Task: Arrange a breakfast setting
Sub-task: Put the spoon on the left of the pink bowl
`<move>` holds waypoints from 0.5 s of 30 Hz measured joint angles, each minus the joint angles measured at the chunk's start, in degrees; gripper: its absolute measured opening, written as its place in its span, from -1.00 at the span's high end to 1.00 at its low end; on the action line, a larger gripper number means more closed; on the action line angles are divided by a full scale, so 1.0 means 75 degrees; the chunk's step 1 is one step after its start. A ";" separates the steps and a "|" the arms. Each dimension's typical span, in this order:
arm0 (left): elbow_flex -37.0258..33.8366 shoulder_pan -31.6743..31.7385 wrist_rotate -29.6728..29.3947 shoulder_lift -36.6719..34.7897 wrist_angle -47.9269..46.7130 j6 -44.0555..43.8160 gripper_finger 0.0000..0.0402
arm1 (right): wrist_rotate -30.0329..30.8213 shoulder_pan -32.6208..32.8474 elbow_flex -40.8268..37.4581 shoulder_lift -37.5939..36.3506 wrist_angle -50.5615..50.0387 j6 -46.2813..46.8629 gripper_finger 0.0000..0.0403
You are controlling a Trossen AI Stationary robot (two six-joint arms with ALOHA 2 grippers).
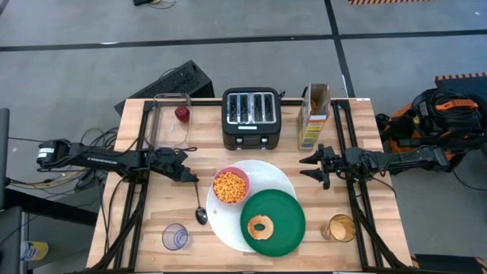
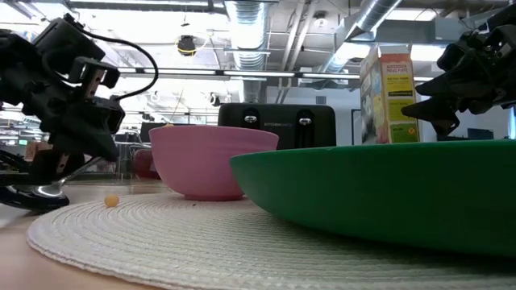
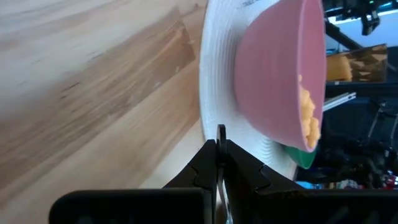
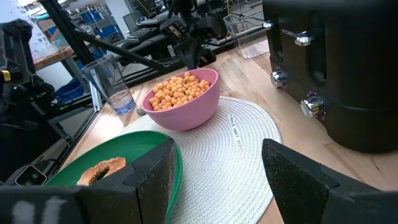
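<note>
Here the left gripper (image 1: 190, 176), clamped on the metal spoon (image 1: 199, 209), sets it just left of the big white round place mat, presumably beside the pink bowl (image 1: 230, 186) (cereal-filled). The right gripper (image 1: 312, 166) waits right of the mat, fingers apart and empty.

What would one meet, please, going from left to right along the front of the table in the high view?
Clear glass → metal spoon → ring bagel on the green plate → glass of amber drink.
</note>
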 joint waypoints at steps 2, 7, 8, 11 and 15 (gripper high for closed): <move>0.0000 0.0000 0.0025 0.0212 0.0058 0.0081 0.98 | 0.0000 -0.0003 0.0003 -0.0003 0.0002 0.0000 -0.29; 0.0003 0.0003 0.0287 0.0950 0.0436 0.0092 0.97 | 0.0000 0.0000 0.0000 -0.0003 0.0000 0.0000 -0.29; 0.0003 0.0003 0.0361 0.1102 0.0616 0.0110 0.97 | 0.0000 -0.0003 0.0000 0.0000 0.0000 0.0000 -0.29; 0.0003 0.0003 0.0681 0.1571 0.1393 0.0117 0.97 | 0.0000 -0.0002 0.0000 -0.0001 0.0000 0.0000 -0.29; 0.0003 0.0003 0.0999 0.2029 0.2079 0.0165 0.98 | 0.0000 -0.0002 0.0001 0.0000 0.0000 0.0000 -0.29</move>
